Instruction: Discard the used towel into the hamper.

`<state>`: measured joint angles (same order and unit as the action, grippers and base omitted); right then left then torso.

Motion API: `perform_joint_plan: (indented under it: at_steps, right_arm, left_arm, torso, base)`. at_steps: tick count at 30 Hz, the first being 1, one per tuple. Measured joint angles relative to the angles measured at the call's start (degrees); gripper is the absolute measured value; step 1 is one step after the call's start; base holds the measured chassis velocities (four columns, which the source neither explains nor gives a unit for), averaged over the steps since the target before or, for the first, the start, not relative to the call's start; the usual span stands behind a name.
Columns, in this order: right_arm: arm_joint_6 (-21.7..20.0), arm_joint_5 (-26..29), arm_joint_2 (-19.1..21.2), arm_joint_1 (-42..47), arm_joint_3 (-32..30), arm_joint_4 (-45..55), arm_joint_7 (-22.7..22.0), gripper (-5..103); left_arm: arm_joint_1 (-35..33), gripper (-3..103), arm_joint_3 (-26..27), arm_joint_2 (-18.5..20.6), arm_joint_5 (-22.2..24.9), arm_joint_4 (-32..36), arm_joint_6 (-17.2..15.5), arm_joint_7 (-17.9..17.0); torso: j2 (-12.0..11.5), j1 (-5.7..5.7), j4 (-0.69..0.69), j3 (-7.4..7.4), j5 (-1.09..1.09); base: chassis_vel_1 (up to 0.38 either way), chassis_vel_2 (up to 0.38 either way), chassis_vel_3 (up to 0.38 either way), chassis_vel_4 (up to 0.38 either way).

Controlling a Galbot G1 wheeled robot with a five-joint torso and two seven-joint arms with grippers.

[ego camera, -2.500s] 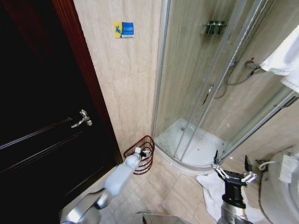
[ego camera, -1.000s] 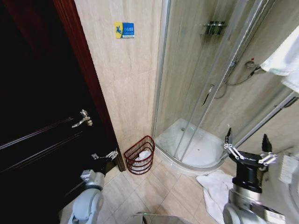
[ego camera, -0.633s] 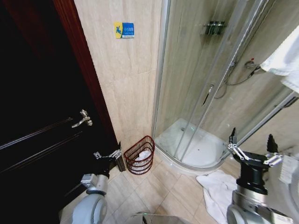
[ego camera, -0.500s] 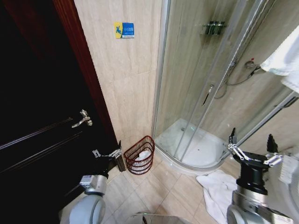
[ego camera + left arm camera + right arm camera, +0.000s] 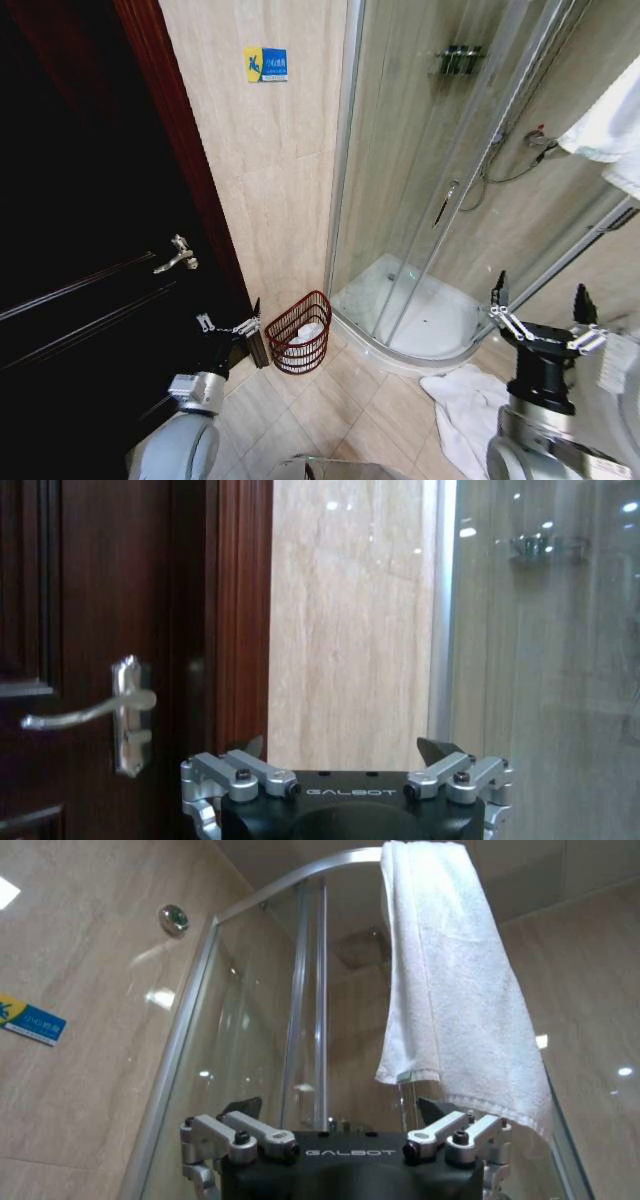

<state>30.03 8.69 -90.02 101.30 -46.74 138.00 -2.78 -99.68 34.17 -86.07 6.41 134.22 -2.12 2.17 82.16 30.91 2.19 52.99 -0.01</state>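
This is a bathroom — a curved glass shower stall (image 5: 440,190) with a white tray (image 5: 420,315) stands in the corner, its hose and fittings on beige marble-look wall tiles (image 5: 270,190). A white towel hangs over the stall rail — a dark wooden door (image 5: 90,260) stands beside.

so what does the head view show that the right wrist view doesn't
Head view alone: the hamper on the floor by the door frame with something white inside, the left gripper open beside it, a white towel lying on the floor tiles, the dark door and the shower tray.
Right wrist view alone: the curved top rail of the shower enclosure, with a towel draped over it.
Both: the right gripper open, the hanging white towel, the blue wall sign and the glass enclosure.
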Motion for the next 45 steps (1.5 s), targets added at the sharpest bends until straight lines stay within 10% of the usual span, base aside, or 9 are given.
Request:
perform_joint_plan:
  at_steps: [25,31,41,45]
  right_arm:
    - [1.1,0.2,-0.5,0.8,-0.1,-0.7,0.1,100]
    - [1.5,0.1,-0.8,0.8,0.1,-1.1,0.2,100]
    - [1.9,-0.1,-0.9,0.6,0.0,-1.7,-0.5,100]
    - [1.9,-0.3,-1.0,0.6,0.1,-1.7,-0.5,100]
  left_arm:
    - [-1.5,100,0.7,-0.9,4.3,3.6,-5.6,6.7]
    - [-1.3,100,0.8,-0.4,4.1,2.3,-0.3,12.8]
    - [-0.4,100,-1.9,-0.1,2.7,0.9,3.0,0.4]
    - [-0.7,100,-0.5,0.6,3.2,1.6,2.5,4.3]
  torso:
    - [0.0,0.0,0.01,0.0,0.01]
    - [0.0,0.0,0.0,0.0,0.01]
    - [0.0,0.0,0.0,0.0,0.01]
    - [0.0,0.0,0.01,0.0,0.01]
  base:
    - [0.0,0.0,0.0,0.0]
    - [0.0,0.0,0.0,0.0]
    - [0.0,0.0,0.0,0.0]
    - [0.0,0.0,0.0,0.0]
